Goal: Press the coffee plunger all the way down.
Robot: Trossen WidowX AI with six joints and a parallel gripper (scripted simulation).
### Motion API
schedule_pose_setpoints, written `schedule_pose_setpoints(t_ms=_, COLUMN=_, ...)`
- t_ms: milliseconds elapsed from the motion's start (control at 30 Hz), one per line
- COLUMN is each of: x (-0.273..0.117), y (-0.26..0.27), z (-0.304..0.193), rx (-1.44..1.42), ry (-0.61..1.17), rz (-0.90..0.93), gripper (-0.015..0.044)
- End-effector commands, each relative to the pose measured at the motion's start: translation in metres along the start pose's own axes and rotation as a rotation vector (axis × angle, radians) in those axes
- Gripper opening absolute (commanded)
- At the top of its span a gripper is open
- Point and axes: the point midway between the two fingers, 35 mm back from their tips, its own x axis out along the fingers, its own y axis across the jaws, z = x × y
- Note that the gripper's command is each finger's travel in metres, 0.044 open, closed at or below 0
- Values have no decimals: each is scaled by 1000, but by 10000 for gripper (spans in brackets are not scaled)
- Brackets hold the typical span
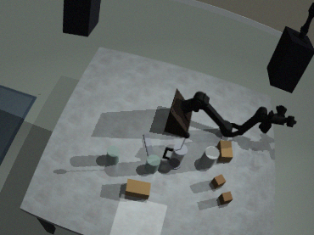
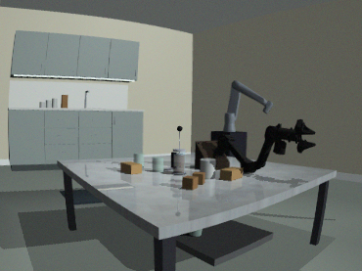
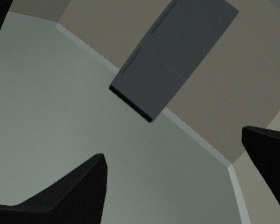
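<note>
The pincer (image 2: 309, 137) is black and hard, with two pointy fingers. It is spread wide and holds nothing. It hangs in the air past the edge of the bench (image 2: 274, 189), pointing away from all the things there. In the wrist view, the two dark finger tips frame only floor, wall and a dark gray box (image 3: 174, 47).

The black arm (image 1: 229, 125) bends like an elbow back to its base beside a dark brown slanted board (image 1: 178, 114).

The coffee press (image 2: 178, 160) stands upright near the middle of the bench, well apart from the pincer. It is a round see-through jar with a dark handle. Its thin rod sticks up tall, with a little black ball knob (image 2: 180, 128) on top.

Around it stand three round cups: two pale green ones (image 1: 114, 154) (image 1: 153, 163) and a white one (image 1: 211, 153).

There are four tan blocks that look like cardboard: a long one (image 1: 137, 188), one by the white cup (image 1: 226, 149) and two small ones (image 1: 219, 181) (image 1: 226, 197).

The bench top is gray, smooth and a bit shiny, on dark legs.
</note>
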Motion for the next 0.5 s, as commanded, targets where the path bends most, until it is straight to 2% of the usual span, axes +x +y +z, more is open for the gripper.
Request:
schedule_pose_setpoints(t_ms=0, x=0, y=-2, z=2, rx=-9, ry=-4, rz=-8, gripper=426)
schedule_pose_setpoints(t_ms=33, x=-2, y=-4, z=4, rx=-11, ry=-7, rz=-18, gripper=440)
schedule_pose_setpoints(t_ms=233, x=-11, y=-34, z=35, rx=-157, ry=-62, rz=-135, gripper=440)
schedule_pose_setpoints(t_ms=467, x=-52, y=-106, z=112, rx=-422, ry=-144, rz=-478, gripper=440)
